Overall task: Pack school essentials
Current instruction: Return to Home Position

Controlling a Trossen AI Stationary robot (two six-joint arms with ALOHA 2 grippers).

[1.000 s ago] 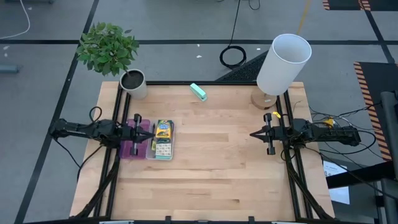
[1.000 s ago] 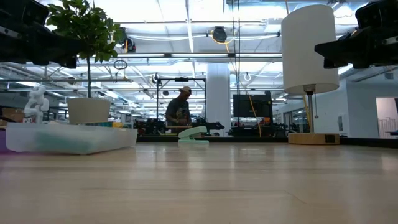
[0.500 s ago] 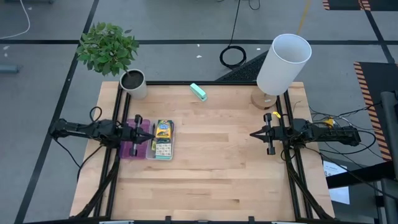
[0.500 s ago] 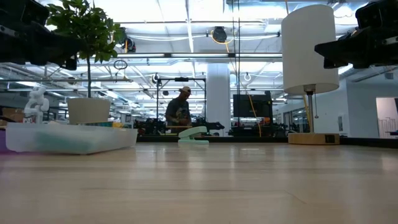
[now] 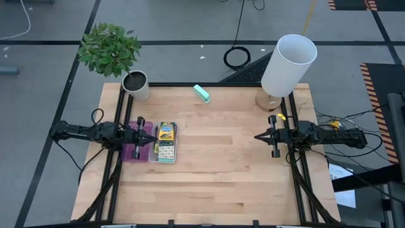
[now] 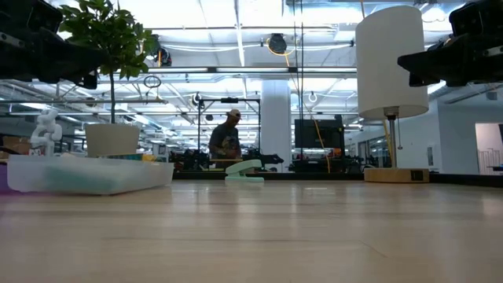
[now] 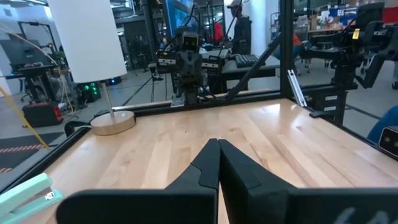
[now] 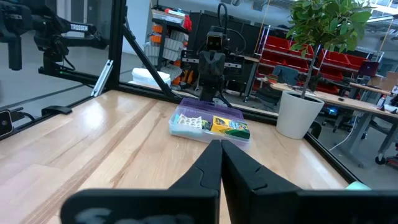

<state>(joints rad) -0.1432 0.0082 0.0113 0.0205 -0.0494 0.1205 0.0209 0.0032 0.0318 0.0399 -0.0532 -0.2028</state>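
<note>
The purple-and-clear flat case [image 5: 149, 143] lies on the table at the left, with the yellow-green crayon box [image 5: 167, 132] and the patterned square pad [image 5: 166, 152] showing inside it; the right wrist view shows the case [image 8: 209, 126] too. My left gripper [image 5: 155, 135] hangs shut above the case, high over the table, holding nothing. My right gripper [image 5: 255, 136] hangs shut at the table's right side, also holding nothing. Scissors, pen and pencils do not show.
A teal stapler [image 5: 202, 94] lies near the far edge. A lamp with a white shade [image 5: 288, 65] stands at the far right corner, a potted plant [image 5: 111, 49] and its pot [image 5: 135, 84] at the far left. A person [image 6: 226, 141] stands beyond the table.
</note>
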